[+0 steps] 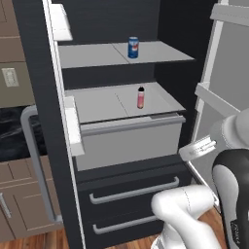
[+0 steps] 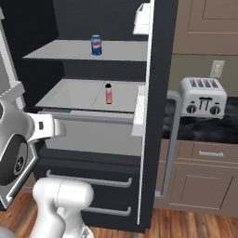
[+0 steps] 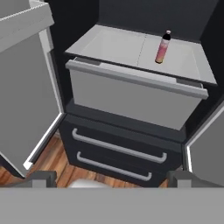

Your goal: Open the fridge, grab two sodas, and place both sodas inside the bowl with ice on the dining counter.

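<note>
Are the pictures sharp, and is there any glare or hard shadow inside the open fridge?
Left base view: fridge interior evenly lit, blue can logo soft. Right base view: no glare on toaster. Hand view: pink-label bottle slightly blurred, with a faint shadow at its base.

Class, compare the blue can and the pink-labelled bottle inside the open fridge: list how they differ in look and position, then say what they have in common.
The blue can is short, squat and blue with a red-and-white logo; the pink-labelled bottle is slimmer, with a pale cap. The blue can stands on the upper shelf; the pink-labelled bottle stands on the lower shelf, just above the closed grey drawer. Both stand upright and untouched inside the open fridge.
</note>
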